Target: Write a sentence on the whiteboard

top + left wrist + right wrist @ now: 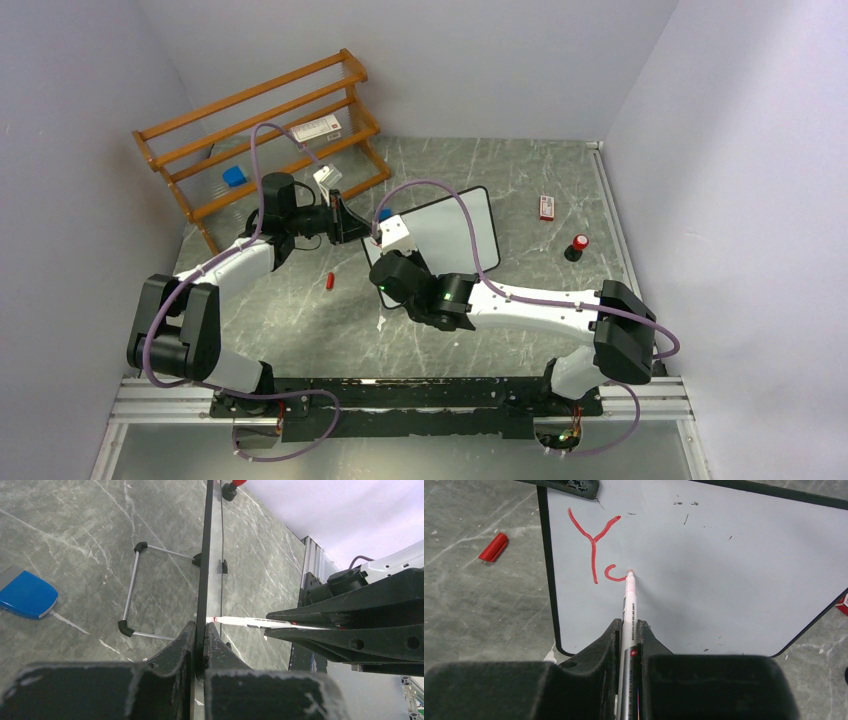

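Lab cell: plain walls (450,60) enclose robot table (300,320).

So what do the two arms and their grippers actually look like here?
The left arm and right arm have white links between black joint housings, each trailed by a mauve cable. A green light glows on the right arm. The left gripper and right gripper are matte black, jaws wedge-shaped with scuffed pale edges.

You have the whiteboard (455,225) in the middle of the table (300,320), the rack (260,110) at the far left behind it, the marker cap (329,283) lying on the table to its near left, and a small box (546,207) to its right.
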Controlling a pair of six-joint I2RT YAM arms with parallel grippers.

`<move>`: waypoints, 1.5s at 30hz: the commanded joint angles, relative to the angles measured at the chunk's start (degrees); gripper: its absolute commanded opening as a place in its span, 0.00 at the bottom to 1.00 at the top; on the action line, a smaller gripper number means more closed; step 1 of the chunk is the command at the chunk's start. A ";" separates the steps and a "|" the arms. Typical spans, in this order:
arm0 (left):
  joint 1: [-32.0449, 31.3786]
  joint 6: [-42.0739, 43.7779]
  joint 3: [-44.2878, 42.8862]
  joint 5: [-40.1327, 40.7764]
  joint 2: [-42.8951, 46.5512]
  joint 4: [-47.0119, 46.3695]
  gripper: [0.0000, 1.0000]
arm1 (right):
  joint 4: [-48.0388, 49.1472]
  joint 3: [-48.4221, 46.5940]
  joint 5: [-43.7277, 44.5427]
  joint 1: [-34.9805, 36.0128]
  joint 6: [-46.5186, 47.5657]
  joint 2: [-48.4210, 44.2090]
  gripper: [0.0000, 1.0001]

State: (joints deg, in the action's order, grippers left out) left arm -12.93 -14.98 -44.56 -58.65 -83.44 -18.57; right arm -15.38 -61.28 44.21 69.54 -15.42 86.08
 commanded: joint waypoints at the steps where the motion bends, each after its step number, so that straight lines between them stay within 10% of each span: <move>1: -0.92 3.30 0.09 1.24 -1.88 3.89 0.05 | 3.34 -1.37 1.46 -1.11 0.77 0.71 0.00; 45: -0.96 3.53 -0.27 1.43 -2.08 4.20 0.05 | 1.76 -0.21 -5.14 -1.02 1.22 -0.52 0.00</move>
State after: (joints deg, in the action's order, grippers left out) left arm -12.91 -14.79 -45.08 -58.63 -83.79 -17.93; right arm -13.39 -61.82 40.27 69.10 -13.72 86.06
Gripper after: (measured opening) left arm 0.081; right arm 0.149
